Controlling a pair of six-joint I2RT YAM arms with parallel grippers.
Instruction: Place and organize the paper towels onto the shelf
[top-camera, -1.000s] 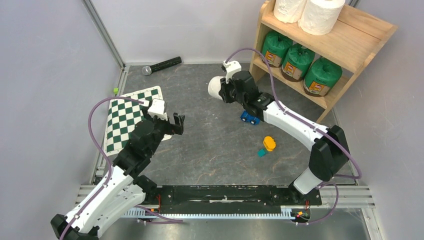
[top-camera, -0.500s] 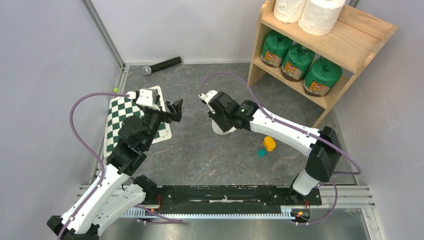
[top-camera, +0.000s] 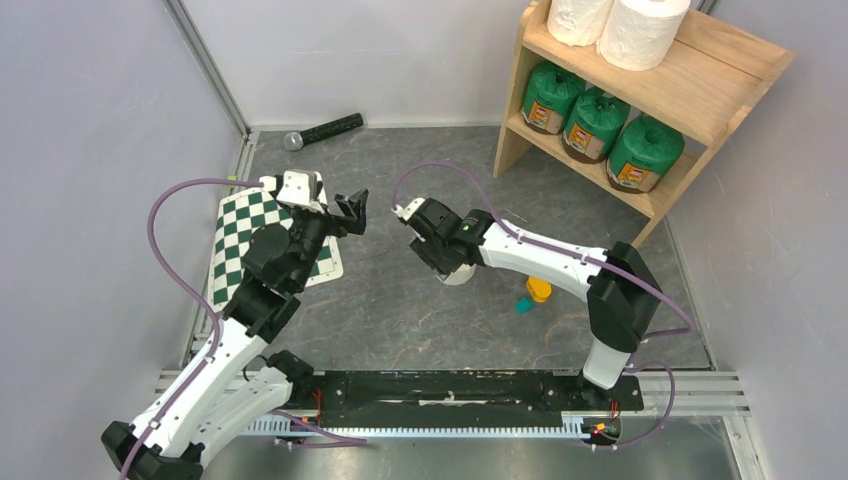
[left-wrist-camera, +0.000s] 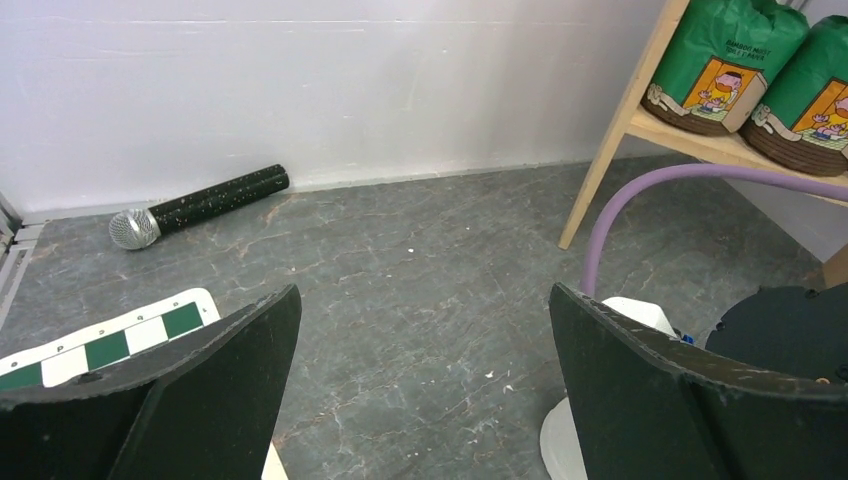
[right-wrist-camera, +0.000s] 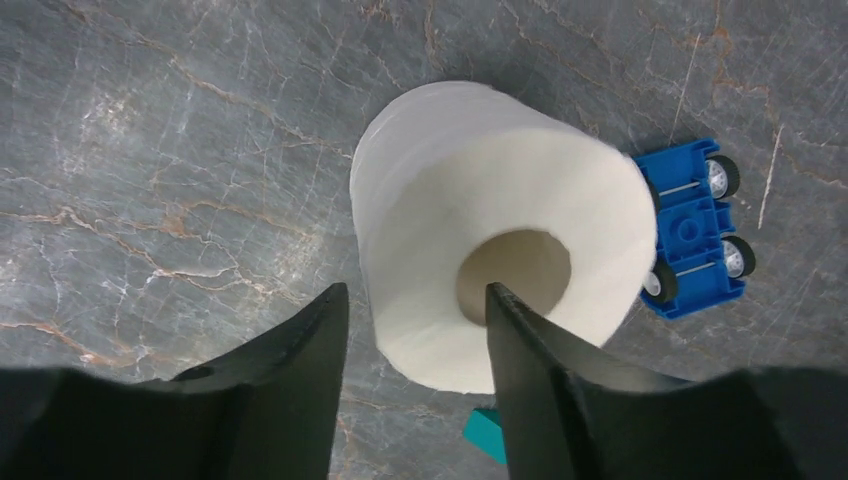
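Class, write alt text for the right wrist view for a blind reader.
A bare white, hollow-cored paper towel roll stands on the grey table, the right gripper straddling its wall with black fingers. A blue wheeled toy lies beside it.

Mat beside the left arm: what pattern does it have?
The mat is a green-and-white checkerboard, which shows best in the top external view.
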